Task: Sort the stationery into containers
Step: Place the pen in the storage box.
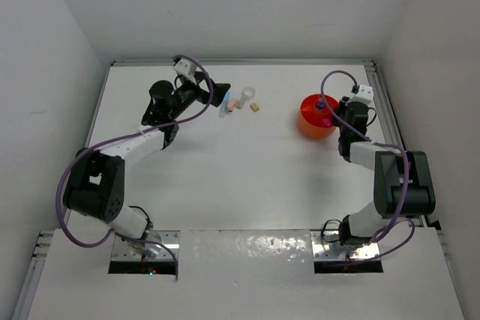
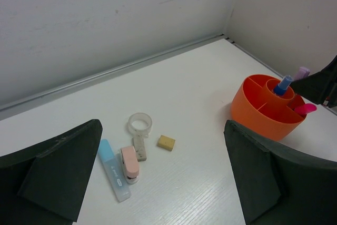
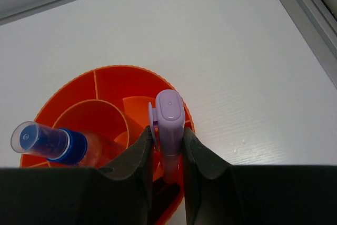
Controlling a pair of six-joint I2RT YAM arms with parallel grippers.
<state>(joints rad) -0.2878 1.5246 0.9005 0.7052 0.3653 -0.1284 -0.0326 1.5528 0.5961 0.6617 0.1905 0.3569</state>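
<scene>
your right gripper (image 3: 167,135) pinches a lilac piece (image 3: 170,117), upright over the tub (image 3: 113,80) beside a blue bottle (image 3: 50,143). your left gripper (image 2: 161,124) is spread wide near the ring (image 2: 140,124), tan block (image 2: 166,142), blue piece (image 2: 113,175) and pink piece (image 2: 129,163) on the table (image 2: 210,88).

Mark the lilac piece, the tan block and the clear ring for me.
lilac piece (image 3: 170,110): right wrist view, on its rounded upper end.
tan block (image 2: 166,142): left wrist view, on its top face.
clear ring (image 2: 139,131): left wrist view, on its near wall.
</scene>
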